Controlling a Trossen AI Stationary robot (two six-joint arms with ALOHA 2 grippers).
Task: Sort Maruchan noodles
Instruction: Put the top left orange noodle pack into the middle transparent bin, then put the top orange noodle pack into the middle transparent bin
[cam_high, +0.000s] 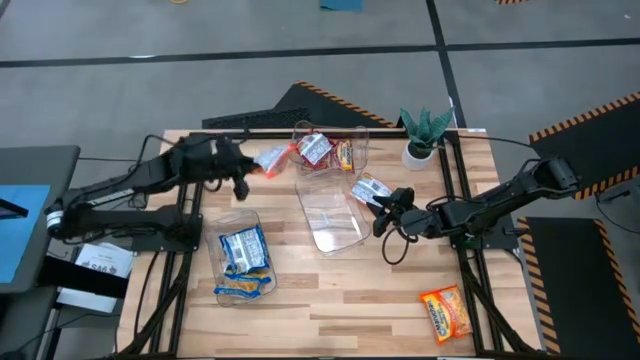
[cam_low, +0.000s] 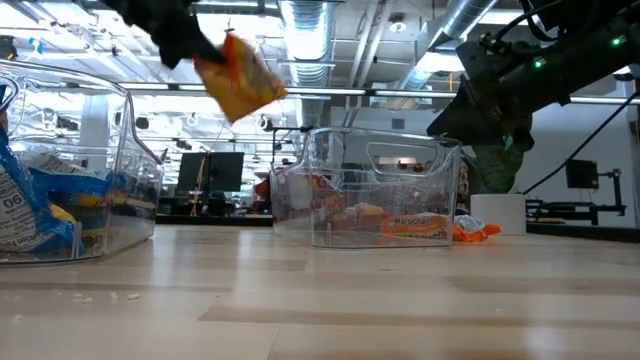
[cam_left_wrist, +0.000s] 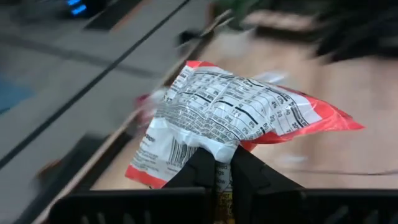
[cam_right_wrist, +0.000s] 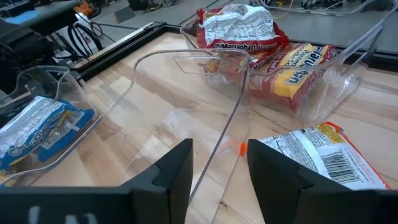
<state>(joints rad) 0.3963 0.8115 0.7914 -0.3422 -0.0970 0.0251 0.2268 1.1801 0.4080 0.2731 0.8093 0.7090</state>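
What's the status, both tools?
Left tool shut on red-and-white packet, airborne. Right tool open, empty, at the clear bin. Nothing in the way.

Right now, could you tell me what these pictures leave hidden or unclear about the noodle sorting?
- Held packet, left wrist view: only its label back shows; the front faces away, and the left tool covers its lower edge.
- Blue packets, low view: cut off by the picture's edge, blurred by the bin wall.
- Orange packet, high view: print too small to read.
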